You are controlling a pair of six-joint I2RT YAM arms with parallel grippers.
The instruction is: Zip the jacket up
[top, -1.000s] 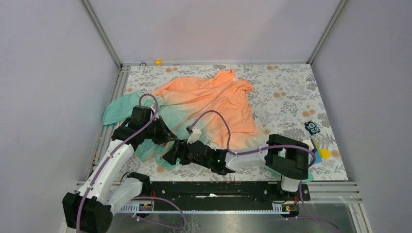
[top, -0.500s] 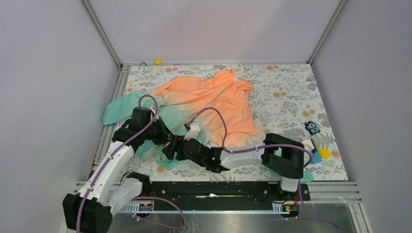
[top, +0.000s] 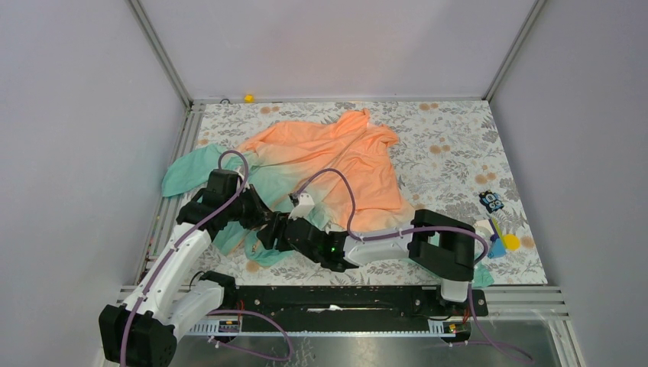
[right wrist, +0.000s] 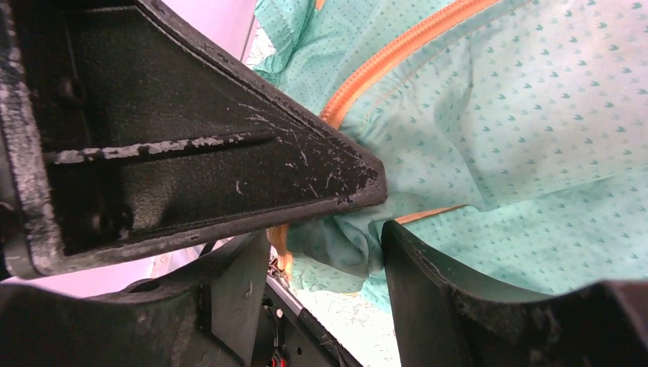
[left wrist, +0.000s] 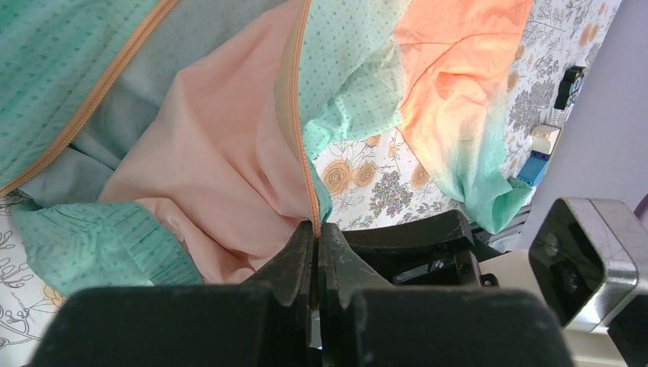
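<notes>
The jacket (top: 336, 160) lies spread on the floral table, orange at the far right and fading to teal at the near left. My left gripper (top: 265, 219) is at its near teal hem. In the left wrist view it (left wrist: 315, 233) is shut on the bottom end of the orange zipper tape (left wrist: 294, 99). My right gripper (top: 264, 237) sits right beside it. In the right wrist view it (right wrist: 325, 264) is open, with a fold of teal hem (right wrist: 344, 245) and an orange zipper end between its fingers. The left gripper's black finger (right wrist: 191, 130) crosses above it.
A small yellow object (top: 248, 98) lies at the table's far edge. A black toy (top: 491, 202) and yellow and blue items (top: 504, 242) lie at the right, near the right arm's base. Metal rails run along the left and near edges.
My right gripper has moved slightly toward the far side, closer to the left gripper at the hem. The left gripper has kept its hold and hardly moved.
</notes>
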